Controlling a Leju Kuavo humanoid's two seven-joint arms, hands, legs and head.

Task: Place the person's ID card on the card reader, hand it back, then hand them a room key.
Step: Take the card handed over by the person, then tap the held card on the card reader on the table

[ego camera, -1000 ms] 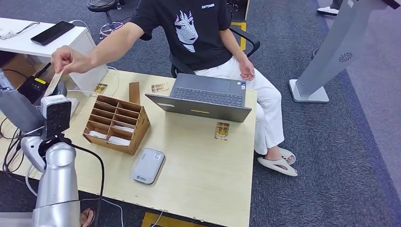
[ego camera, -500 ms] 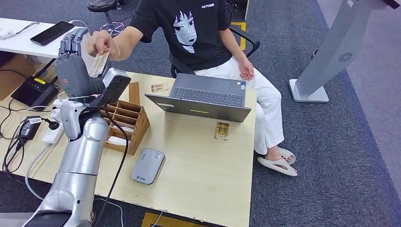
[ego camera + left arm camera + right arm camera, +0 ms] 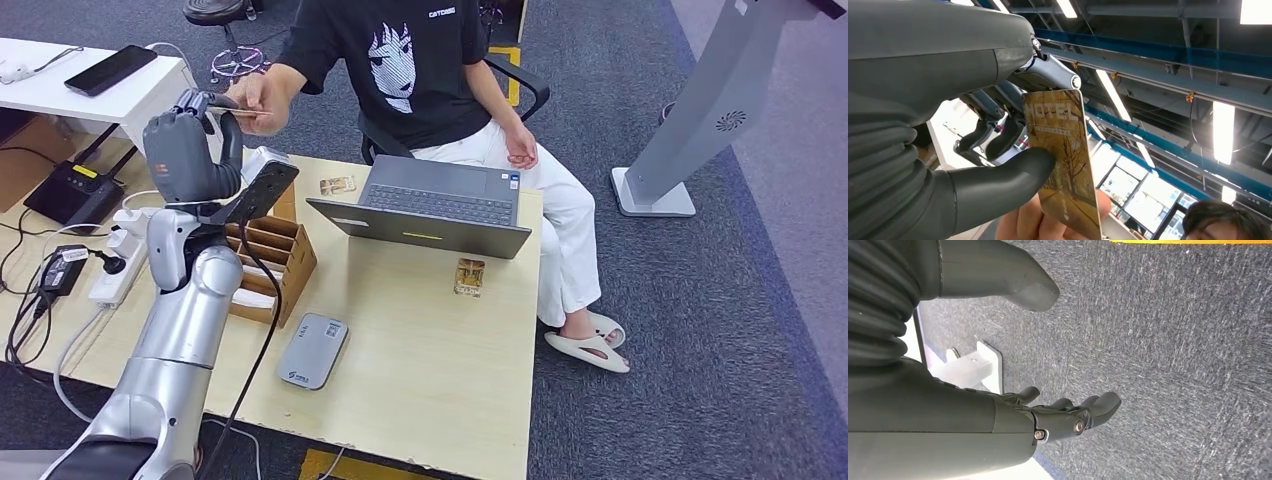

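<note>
My left hand (image 3: 185, 150) is raised above the table's far left corner and meets a seated person's hand (image 3: 262, 95). Between them is a card (image 3: 235, 111). In the left wrist view the card (image 3: 1065, 160) is golden with HOTEL printed on it. My thumb (image 3: 998, 180) presses on its face with my fingers behind it, while the person's fingers (image 3: 1028, 227) still hold its other end. The grey card reader (image 3: 312, 350) lies flat near the table's front edge. My right hand (image 3: 1068, 417) hangs over the carpet, holding nothing, its fingers loosely spread.
A cardboard divider box (image 3: 285, 262) with white cards stands beside my left arm. An open laptop (image 3: 430, 205) sits in front of the person. Loose cards lie by the laptop (image 3: 337, 185) and at the table's right (image 3: 469, 276). A power strip (image 3: 120, 262) lies at the left.
My left arm moved across from the left to the person's hand. The person brought the card to it, and my fingers closed from spread onto the card.
</note>
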